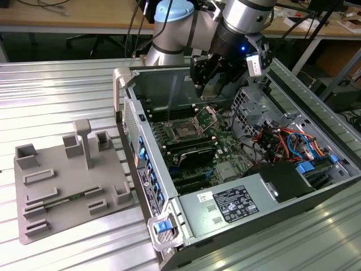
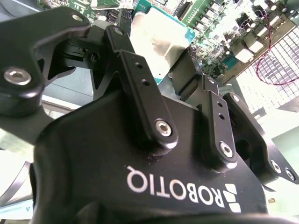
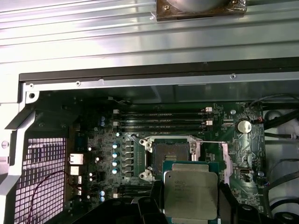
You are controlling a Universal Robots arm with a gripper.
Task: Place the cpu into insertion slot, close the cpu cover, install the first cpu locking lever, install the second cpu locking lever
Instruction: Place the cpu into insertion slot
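- Cpu [image 3: 190, 193]: gripped by opposite edges in the part-open gripper [image 1: 207, 79], hanging above the green motherboard [image 3: 233, 154].
- Insertion slot [image 3: 170, 156]: near the cpu, dark centre bare; cpu cover [image 1: 206, 117] tilted up.
- Handling advice: square the chip to the socket rim, keep it flat, and avoid sliding it sideways.

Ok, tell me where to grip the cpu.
By two opposite side edges, coming from above its flat lid, much as the gripper pinches the cpu now: it is thin and square, and that probably leaves its underside free.
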